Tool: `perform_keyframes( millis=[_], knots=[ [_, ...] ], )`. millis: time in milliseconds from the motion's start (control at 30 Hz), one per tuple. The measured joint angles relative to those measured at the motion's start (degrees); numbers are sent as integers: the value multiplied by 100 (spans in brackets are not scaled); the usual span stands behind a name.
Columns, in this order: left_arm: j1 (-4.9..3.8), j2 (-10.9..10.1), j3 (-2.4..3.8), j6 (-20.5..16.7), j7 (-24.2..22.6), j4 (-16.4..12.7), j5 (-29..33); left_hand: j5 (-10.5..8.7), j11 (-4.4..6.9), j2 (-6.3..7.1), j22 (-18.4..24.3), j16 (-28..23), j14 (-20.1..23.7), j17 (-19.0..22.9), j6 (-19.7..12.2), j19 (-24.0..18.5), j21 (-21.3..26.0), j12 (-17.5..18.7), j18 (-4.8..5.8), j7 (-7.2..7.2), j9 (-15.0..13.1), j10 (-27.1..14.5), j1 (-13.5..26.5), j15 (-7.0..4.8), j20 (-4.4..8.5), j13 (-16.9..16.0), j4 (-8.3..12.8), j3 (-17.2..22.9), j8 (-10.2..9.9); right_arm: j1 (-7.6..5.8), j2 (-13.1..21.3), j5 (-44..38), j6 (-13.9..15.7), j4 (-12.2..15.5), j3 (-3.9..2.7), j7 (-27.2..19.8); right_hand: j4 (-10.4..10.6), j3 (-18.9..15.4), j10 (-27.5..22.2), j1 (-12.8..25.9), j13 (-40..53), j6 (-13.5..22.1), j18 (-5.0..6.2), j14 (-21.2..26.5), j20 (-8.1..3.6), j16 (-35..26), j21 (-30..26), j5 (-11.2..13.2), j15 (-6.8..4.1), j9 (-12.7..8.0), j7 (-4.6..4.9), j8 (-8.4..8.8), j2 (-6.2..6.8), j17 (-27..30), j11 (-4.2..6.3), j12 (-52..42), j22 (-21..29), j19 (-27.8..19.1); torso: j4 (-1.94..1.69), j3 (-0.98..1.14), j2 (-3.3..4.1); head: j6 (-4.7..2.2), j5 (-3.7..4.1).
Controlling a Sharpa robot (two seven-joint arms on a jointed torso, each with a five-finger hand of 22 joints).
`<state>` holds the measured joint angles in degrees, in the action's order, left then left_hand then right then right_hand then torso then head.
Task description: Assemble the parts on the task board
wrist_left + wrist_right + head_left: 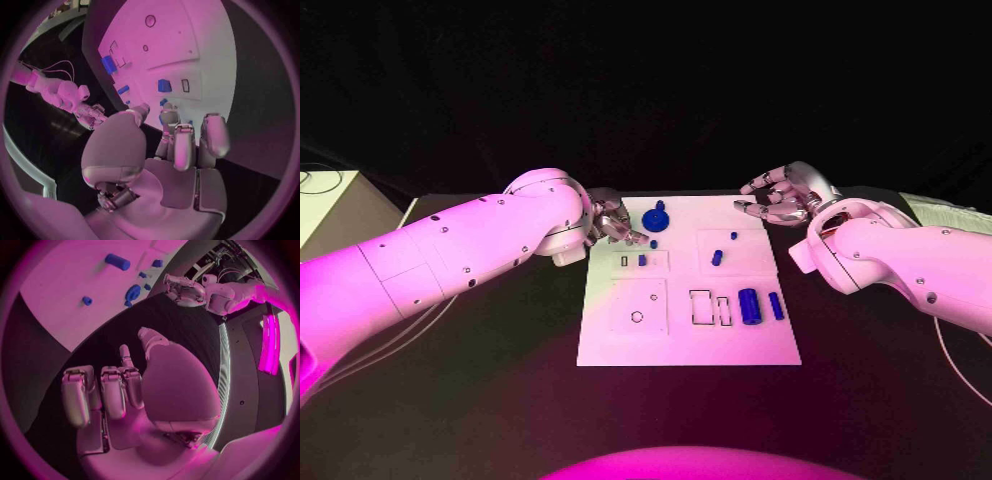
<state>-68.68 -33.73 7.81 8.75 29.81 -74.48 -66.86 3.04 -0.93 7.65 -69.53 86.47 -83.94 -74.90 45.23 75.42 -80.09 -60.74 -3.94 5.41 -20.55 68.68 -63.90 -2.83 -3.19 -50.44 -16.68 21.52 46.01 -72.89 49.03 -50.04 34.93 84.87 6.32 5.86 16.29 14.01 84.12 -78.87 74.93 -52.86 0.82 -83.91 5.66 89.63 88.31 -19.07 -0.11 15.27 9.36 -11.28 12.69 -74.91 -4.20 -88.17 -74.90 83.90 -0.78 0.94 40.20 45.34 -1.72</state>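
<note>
So far the blue parts (749,305) lie loose on the white board (689,345), spread among its outlined slots, seemingly set out ready for fitting. The left hand (607,222) hovers at the board's far left corner, just beside a round blue piece (656,218); its fingers are apart and hold nothing. The right hand (783,193) hangs off the far right corner, fingers loosely curled, empty.

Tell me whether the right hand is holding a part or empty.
Empty: the right hand hovers off the task board's far right corner with fingers apart, nothing between them.
</note>
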Motion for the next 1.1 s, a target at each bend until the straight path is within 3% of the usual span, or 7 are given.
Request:
perform_keyframes(
  millis=[300,633,1100],
  knots=[
    [55,29,-76,-39,-6,5,163,0,21,109,-134,40,0,0,219,74,-31,-148,0,-50,52,128,163,0,-73,-93,-6,-7,-24,0,0,0,0,2,0,3,0,0,0,0,-1,0,0,0,0,0,0,0,0,0,0,0,0,0,0,0,-5,0,3,-7,2,14,1],
    [124,126,-188,-27,-8,131,206,0,61,97,-229,86,0,0,333,147,-74,-205,0,-119,59,207,481,-1,0,-114,-16,-334,-23,0,0,0,-1,5,0,5,0,0,0,0,-1,0,0,0,0,0,0,0,0,0,0,0,0,0,0,0,-4,0,3,-7,6,17,13],
    [150,183,-221,-17,-6,225,186,0,72,75,-241,85,0,0,333,168,-74,-227,1,-120,58,218,504,-1,-20,-113,0,-350,2,1,3,-1,-3,5,0,7,0,0,0,0,-2,0,0,0,0,0,0,0,0,0,0,0,0,0,0,0,-3,0,5,1,4,40,28]
  ],
)
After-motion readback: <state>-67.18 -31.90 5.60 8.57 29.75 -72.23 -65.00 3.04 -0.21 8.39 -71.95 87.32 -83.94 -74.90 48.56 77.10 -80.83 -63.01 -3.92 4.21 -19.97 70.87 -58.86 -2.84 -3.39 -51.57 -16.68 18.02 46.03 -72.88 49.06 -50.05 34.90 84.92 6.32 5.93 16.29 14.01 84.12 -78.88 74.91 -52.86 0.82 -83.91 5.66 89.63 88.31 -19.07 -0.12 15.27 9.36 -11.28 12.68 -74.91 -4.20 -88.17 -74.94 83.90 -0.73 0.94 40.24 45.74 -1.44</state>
